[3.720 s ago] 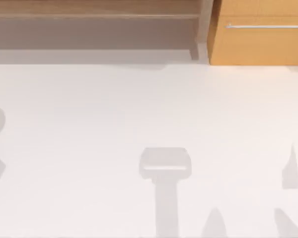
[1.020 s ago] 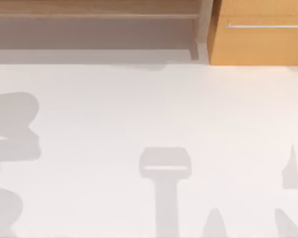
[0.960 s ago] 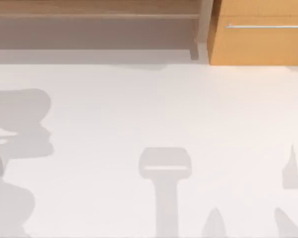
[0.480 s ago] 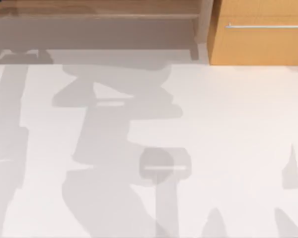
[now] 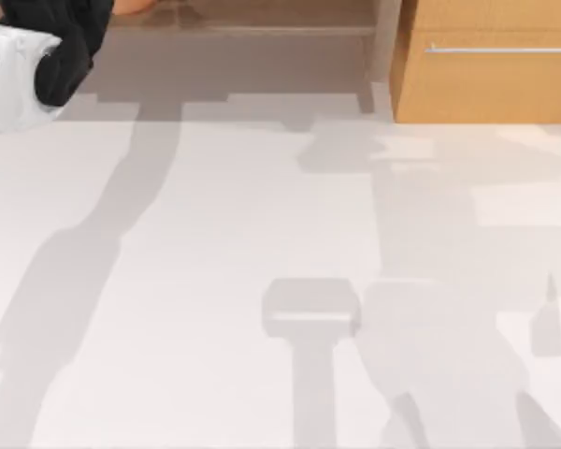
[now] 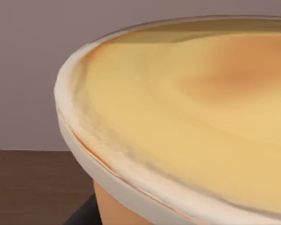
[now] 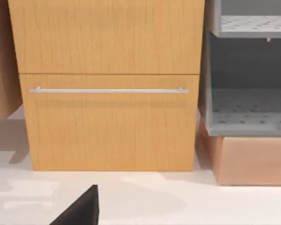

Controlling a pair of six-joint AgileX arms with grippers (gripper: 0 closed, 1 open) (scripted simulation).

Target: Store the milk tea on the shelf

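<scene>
The milk tea [image 6: 187, 117] is an orange cup with a pale cream lid, seen very close in the left wrist view. My left gripper [image 6: 84, 216] is shut on its side. A brown wooden board [image 6: 28, 187] lies below the cup, and I cannot tell whether the cup touches it. From above, the milk tea [image 5: 136, 5] is at the back left, over the light-brown shelf [image 5: 262, 28]. The white and black left arm [image 5: 23, 61] reaches in beside it. My right gripper [image 7: 79, 213] hangs in front of the orange cabinet [image 7: 107, 126].
The orange-wood cabinet [image 5: 486, 75] with a silver bar handle [image 5: 500, 49] stands right of the shelf's pale side post [image 5: 385, 47]. A grey perforated rack [image 7: 248, 108] on a light wooden base sits beside the cabinet. Arm shadows cross the white table [image 5: 215, 234].
My left arm has come into the top view at the back left, bringing the milk tea to the shelf. The large shadows have swept across the table toward the right.
</scene>
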